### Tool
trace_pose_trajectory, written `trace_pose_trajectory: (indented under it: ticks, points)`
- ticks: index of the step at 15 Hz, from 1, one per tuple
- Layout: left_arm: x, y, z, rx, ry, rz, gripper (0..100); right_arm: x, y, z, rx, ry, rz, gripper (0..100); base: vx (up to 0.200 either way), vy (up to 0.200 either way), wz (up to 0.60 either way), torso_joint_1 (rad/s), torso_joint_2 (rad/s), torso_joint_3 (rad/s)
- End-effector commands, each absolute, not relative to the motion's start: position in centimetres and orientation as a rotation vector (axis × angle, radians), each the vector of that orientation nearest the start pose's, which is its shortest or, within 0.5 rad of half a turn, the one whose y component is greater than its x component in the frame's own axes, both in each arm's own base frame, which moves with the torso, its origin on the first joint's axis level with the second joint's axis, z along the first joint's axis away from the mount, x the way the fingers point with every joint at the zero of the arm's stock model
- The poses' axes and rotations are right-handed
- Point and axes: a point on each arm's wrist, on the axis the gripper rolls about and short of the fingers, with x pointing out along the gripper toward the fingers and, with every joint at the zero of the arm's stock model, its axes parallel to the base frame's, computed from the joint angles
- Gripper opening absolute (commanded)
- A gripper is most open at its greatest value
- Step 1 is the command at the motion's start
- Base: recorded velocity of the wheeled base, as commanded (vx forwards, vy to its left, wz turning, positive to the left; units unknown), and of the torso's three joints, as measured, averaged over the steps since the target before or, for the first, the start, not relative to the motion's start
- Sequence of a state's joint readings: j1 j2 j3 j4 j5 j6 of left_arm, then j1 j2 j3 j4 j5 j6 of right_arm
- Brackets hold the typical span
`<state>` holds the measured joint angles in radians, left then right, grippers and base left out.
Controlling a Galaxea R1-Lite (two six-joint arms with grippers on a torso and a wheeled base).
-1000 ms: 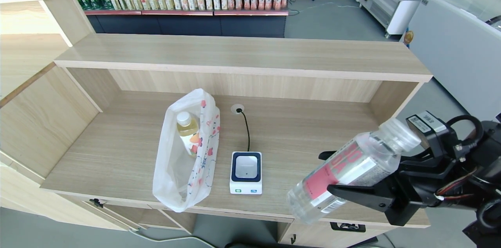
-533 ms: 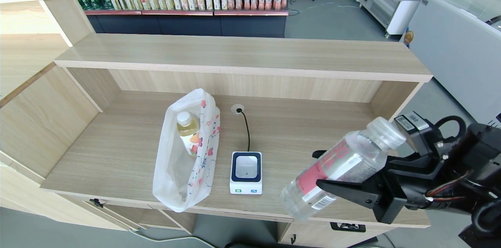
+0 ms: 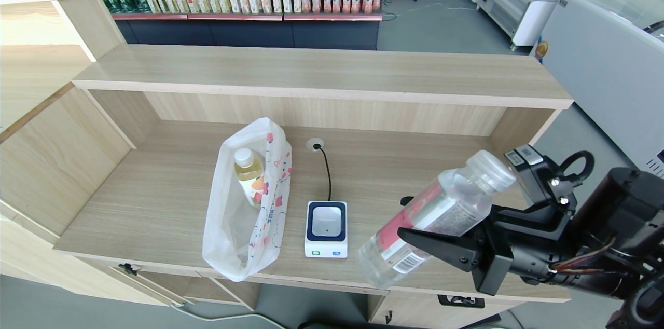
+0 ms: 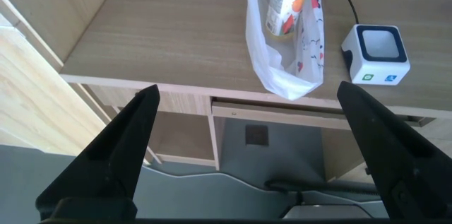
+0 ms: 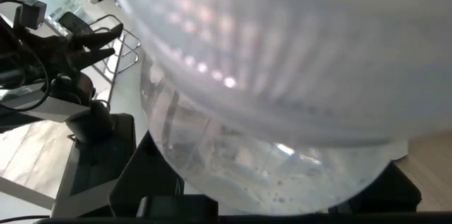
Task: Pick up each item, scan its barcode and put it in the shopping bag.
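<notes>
The right tool (image 3: 403, 216) is clamped around the middle of a clear plastic water bottle (image 3: 451, 204) with a red and white label, one black finger on each side of it. The bottle is in the air over the right front part of the pale wooden counter (image 3: 155, 189), tilted with its clear cap up and away and its base low, near the right of the white and dark-blue square barcode scanner (image 3: 326, 228). A printed barcode (image 3: 404, 262) faces upward near the base. Left of the scanner lies the white translucent shopping bag (image 3: 228, 235) with red flower print, mouth open, with a yellow drink bottle (image 3: 249, 173) with a white cap inside. A black cable (image 3: 327, 170) runs from the scanner into a counter hole. The left tool (image 4: 248, 91) hangs before the counter's front edge, fingers spread wide and empty.
</notes>
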<state>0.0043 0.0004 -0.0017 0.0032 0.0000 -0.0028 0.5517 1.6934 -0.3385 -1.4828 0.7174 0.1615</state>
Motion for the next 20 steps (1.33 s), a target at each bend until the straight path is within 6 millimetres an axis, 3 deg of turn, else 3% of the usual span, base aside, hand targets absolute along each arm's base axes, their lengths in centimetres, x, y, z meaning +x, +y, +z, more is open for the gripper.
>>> trace_pose_trajectory:
  ticks: [1, 4, 14, 17, 18, 20]
  points:
    - [-2.3, 0.0, 7.6, -0.003, 0.002, 0.005, 100, 20.1, 14.3, 15.2, 0.125, -0.023, 1.278, 0, 0.000, 0.000, 0.00, 0.000, 0.00, 0.000]
    - [-2.3, 0.0, 7.6, -0.003, 0.002, 0.005, 100, 20.4, 14.5, 14.5, 0.098, -0.020, 1.267, 0, 0.000, 0.000, 0.00, 0.000, 0.00, 0.000]
    - [-2.3, 0.0, 7.6, -0.003, 0.002, 0.005, 100, 20.0, 14.9, 14.9, 0.101, -0.036, 1.242, 0, 0.000, 0.000, 0.00, 0.000, 0.00, 0.000]
    - [-2.3, 0.0, 7.6, -0.003, 0.002, 0.005, 100, 20.5, 14.1, 15.9, 0.088, -0.093, 1.206, 0, 0.000, 0.000, 0.00, 0.000, 0.00, 0.000]
    - [-2.3, 0.0, 7.6, -0.003, 0.000, 0.005, 100, 22.9, 12.7, 16.3, -0.077, -0.215, 1.097, 0, 0.000, 0.000, 0.00, 0.000, 0.00, 0.000]
    - [-2.3, 0.0, 7.6, -0.003, 0.002, 0.005, 100, 24.5, 9.9, 15.9, -0.287, -0.296, 0.934, 0, 0.000, 0.000, 0.00, 0.000, 0.00, 0.000]
